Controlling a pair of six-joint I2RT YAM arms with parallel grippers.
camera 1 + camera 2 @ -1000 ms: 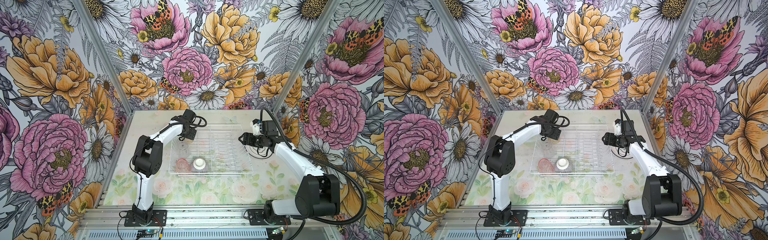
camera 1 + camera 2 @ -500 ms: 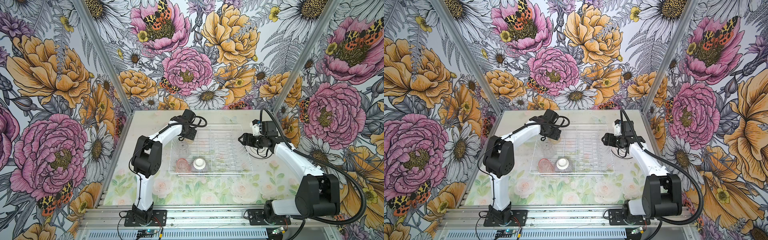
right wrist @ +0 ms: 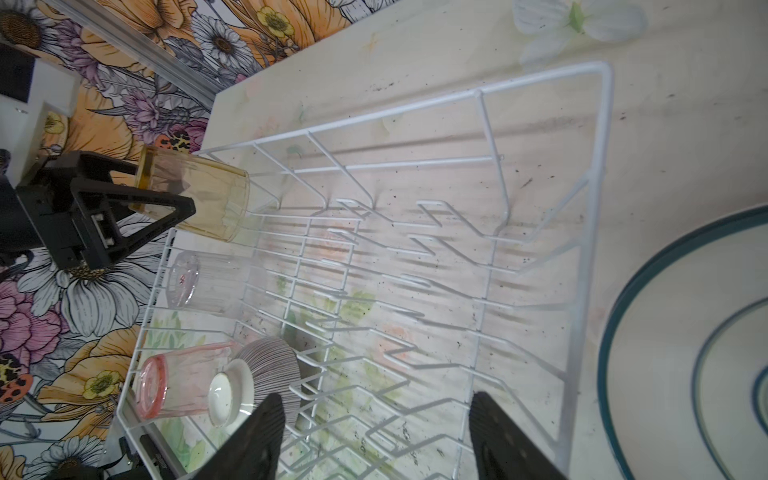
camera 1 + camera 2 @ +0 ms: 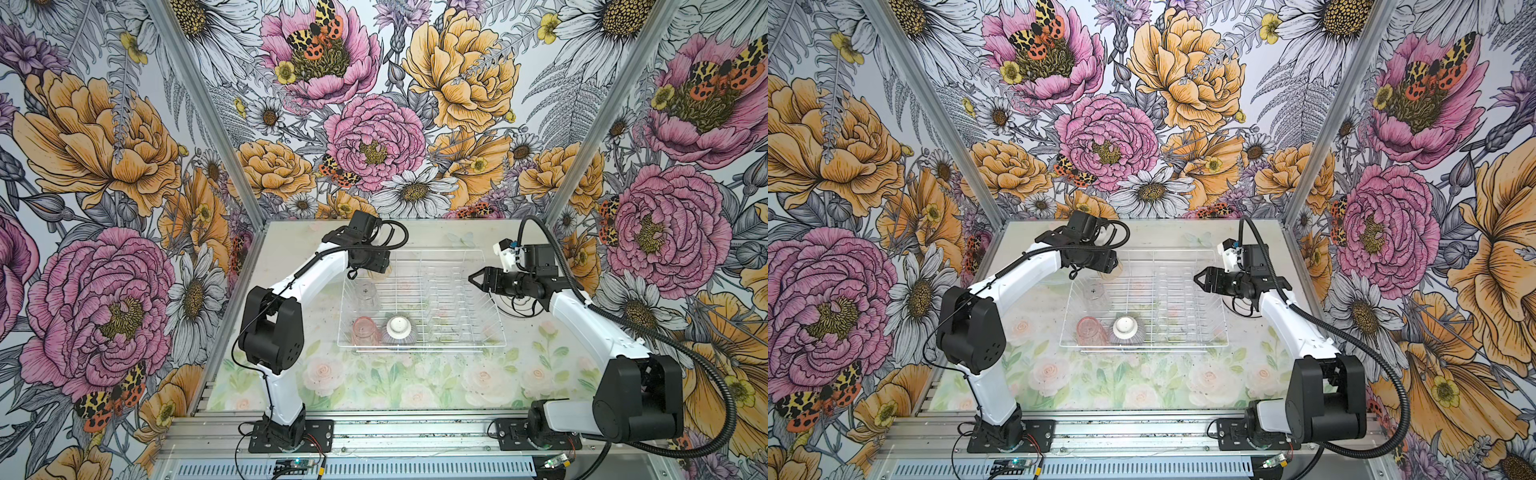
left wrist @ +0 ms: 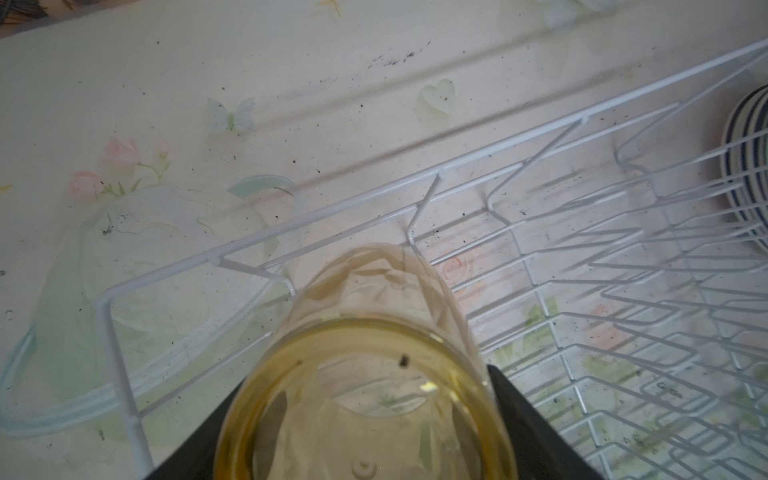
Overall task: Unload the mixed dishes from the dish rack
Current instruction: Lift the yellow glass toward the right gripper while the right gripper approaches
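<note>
My left gripper (image 3: 165,186) is clamped on the amber tumbler (image 5: 361,340), one finger on each side near its thick base. The tumbler is upside down and nearly upright over the far left corner of the rack (image 4: 453,299), with its mouth pointing away from the gripper. I cannot tell whether it touches the wire. In the rack's left part, the clear tumbler (image 4: 365,291) sits just nearer than the amber one. At the near left corner the pink tumbler (image 4: 365,330) sits just left of the bowl (image 4: 400,330), which is upside down, white foot up. My right gripper (image 4: 473,277) hangs above the rack's right wall, pointing left, its fingers (image 3: 266,432) wide apart. A stack of plates (image 3: 685,353) lies on the table (image 4: 374,386) just right of the rack, below that arm.
</note>
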